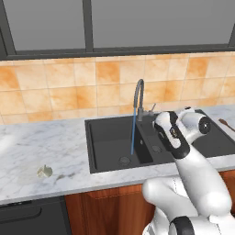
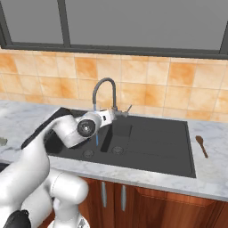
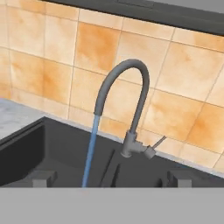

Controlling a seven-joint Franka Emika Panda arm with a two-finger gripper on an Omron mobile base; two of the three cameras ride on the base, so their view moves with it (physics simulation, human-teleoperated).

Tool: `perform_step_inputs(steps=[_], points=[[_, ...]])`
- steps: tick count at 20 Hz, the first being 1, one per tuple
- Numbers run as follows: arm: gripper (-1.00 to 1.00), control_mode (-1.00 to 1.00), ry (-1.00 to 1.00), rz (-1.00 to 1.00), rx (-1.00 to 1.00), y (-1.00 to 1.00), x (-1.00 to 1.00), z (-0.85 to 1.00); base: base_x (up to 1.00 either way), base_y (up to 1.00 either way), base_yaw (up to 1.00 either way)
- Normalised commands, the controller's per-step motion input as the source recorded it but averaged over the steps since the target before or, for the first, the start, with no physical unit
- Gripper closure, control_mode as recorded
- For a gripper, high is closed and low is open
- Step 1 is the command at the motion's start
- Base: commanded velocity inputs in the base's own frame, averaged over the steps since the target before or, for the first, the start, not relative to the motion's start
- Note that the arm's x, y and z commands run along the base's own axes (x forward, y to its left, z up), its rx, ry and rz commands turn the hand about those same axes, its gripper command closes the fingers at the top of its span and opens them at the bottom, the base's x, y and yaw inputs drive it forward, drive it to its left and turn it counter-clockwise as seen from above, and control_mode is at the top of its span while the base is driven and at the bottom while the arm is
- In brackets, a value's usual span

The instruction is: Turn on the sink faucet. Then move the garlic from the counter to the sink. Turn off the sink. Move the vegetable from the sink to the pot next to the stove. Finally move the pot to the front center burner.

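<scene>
- One sink faucet (image 1: 139,98), one garlic (image 1: 45,171), one sink (image 1: 110,142) with two bowls, one wooden spoon (image 2: 201,145), one arm.
- Faucet: dark grey gooseneck, high arch, small lever sticking out from its base; a thin blue stream of water (image 1: 133,133) falls from the spout into the wider bowl, near its round drain.
- Garlic: small lumpy cream-white bulb, lying on the white marble table (image 1: 55,151) well to the left of the sink, apart from everything else.
- Sink: matte black, wide bowl and narrower bowl, each with a round drain.
- Tool (image 3: 109,180) hangs over the sink in front of the faucet, tips spread wide, gripping nothing; both dark tips sit low in the hand view.
- Left base view shows the garlic clearly; right base view catches just a sliver of it at the left edge.
- Right base view shows the whole spoon, lying on the table right of the sink.
- Hand view gives the closest look at lever, stream and orange tile wall.
</scene>
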Motion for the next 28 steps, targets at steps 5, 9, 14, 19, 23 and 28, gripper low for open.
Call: perform_step_inputs(steps=[5, 9, 14, 19, 23, 28], points=[[-1.00, -1.00, 0.29, 0.00, -0.10, 0.70, -0.47, 0.45, 0.00, 0.00, 0.00], [-1.00, -1.00, 0.22, 0.00, -0.12, 0.87, -0.34, 0.04, 0.00, 0.00, 0.00], [-1.00, -1.00, 0.03, 0.03, -0.11, 0.58, -0.38, -0.18, 0.00, 0.00, 0.00], [-1.00, -1.00, 0.10, 0.00, -0.07, 0.89, -0.34, -0.03, 0.00, 0.00, 0.00], [-1.00, -1.00, 0.08, 0.01, 0.00, 0.60, -0.35, -0.02, 0.00, 0.00, 0.00], [-1.00, -1.00, 0.05, 0.05, -0.02, 0.38, -0.26, 0.01, 0.00, 0.00, 0.00]])
